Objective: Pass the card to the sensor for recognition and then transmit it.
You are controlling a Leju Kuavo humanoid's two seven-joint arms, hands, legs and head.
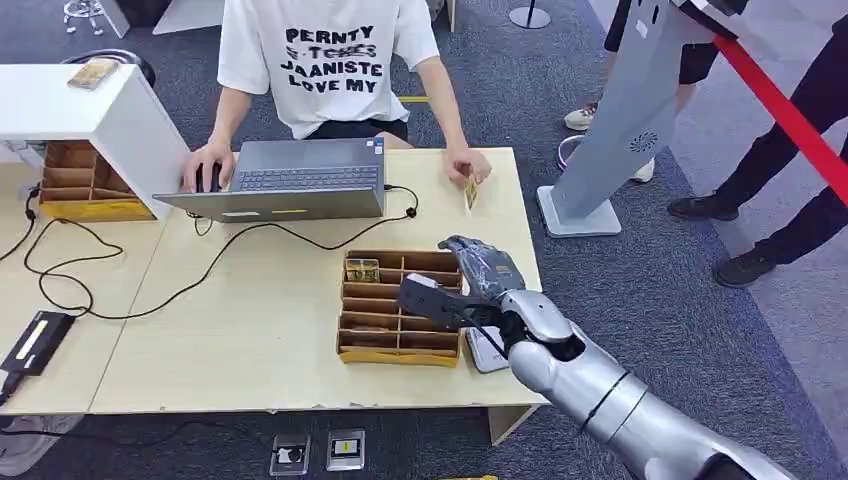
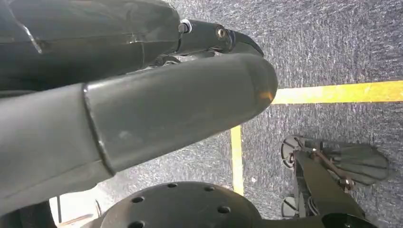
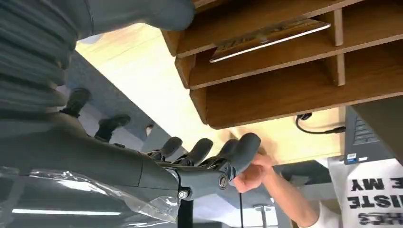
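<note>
The right hand (image 1: 478, 272) hovers, fingers (image 3: 199, 151) spread and empty, above the wooden organizer (image 1: 400, 305) near the tabletop's right edge. The card (image 1: 470, 192) stands pinched in a person's hand (image 1: 466, 165) at the far-right corner; a mistimed reach could knock it loose. The left hand's (image 2: 142, 95) fingers are open.

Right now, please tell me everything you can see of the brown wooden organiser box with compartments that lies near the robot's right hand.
The brown wooden organiser box lies flat on the light wooden table, near its front right part. Thin dividers split it into rows of open slots, and its front edge looks yellowish. One back slot holds a small gold-coloured card; the right wrist view shows a flat card in a slot. The robot's right hand hovers over its right side with fingers spread; whether it touches the box I cannot tell.
</note>
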